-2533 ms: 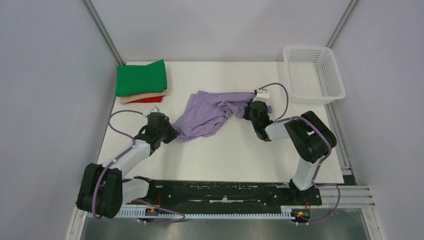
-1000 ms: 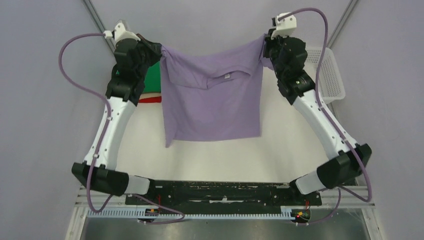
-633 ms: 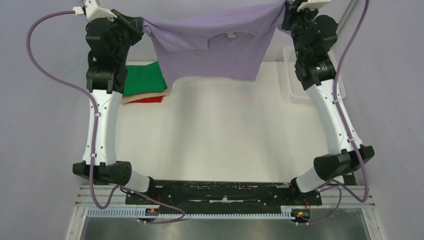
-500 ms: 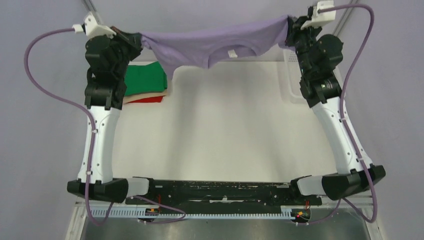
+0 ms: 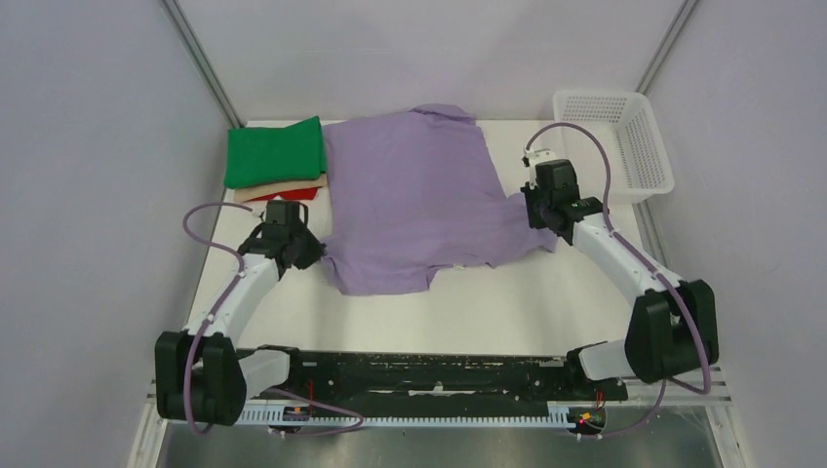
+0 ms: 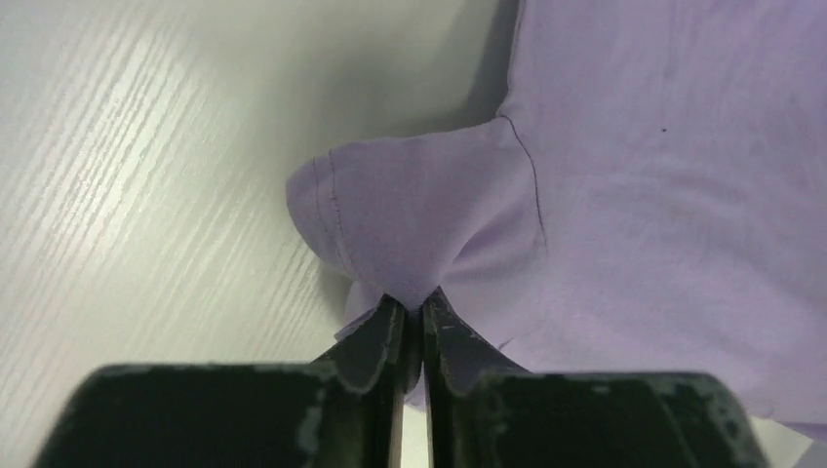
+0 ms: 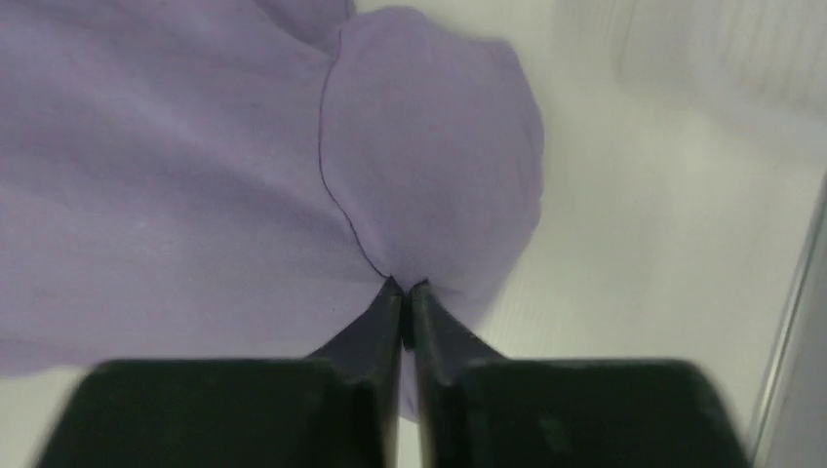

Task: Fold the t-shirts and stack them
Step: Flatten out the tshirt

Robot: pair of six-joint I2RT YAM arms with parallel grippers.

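Note:
The lavender t-shirt (image 5: 414,200) lies spread flat on the white table (image 5: 507,302), its sleeves toward the arms and its far end slightly bunched at the back edge. My left gripper (image 5: 314,252) is shut on the shirt's left sleeve (image 6: 390,224), the cloth pinched between its tips (image 6: 413,307). At the other sleeve (image 7: 439,166), my right gripper (image 5: 532,207) is also shut on the fabric, right at its tips (image 7: 405,286). The folded green t-shirt (image 5: 275,151) tops a stack at the back left, with the beige one (image 5: 278,187) and the red one (image 5: 293,195) under it.
A white mesh basket (image 5: 597,95) stands at the back right corner, just beyond the right arm. The folded stack touches the lavender shirt's left edge. Grey walls and metal posts close the table in on three sides.
Both arms came down from high above the table, where they held the shirt stretched between them, and laid it flat on the table. Both grippers still pinch the sleeves.

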